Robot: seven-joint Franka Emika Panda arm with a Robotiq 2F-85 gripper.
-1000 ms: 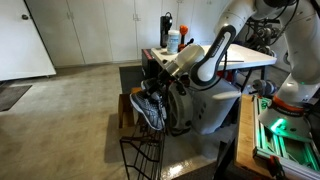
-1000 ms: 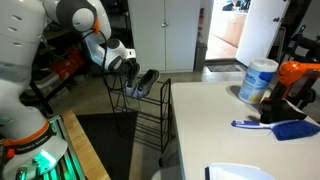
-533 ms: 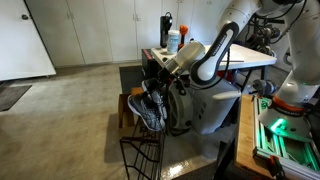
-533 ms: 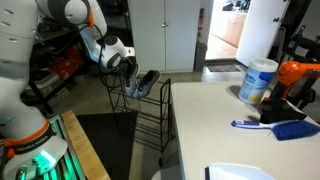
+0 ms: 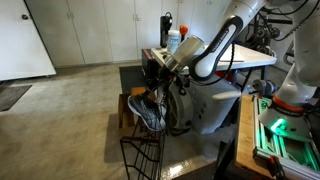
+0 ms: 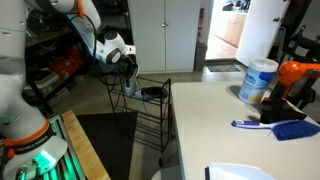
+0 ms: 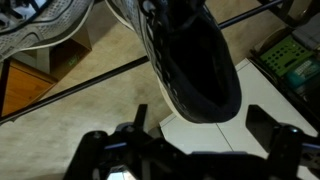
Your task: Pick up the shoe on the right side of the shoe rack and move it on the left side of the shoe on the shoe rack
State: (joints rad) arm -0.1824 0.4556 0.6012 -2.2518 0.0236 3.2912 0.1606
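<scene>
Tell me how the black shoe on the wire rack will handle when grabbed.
The black shoe looks soft-sided, so its upper would probably give when squeezed. It rests on the shoe rack's thin wires, so a nudge could tip or slide it. As a sneaker, it is likely light for its size.

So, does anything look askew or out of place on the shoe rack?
Nothing is spilled or damaged. The black shoe lies at a slant across the shoe rack wires, seemingly angled differently from the grey sneaker beside it. The open gripper holds nothing.
</scene>
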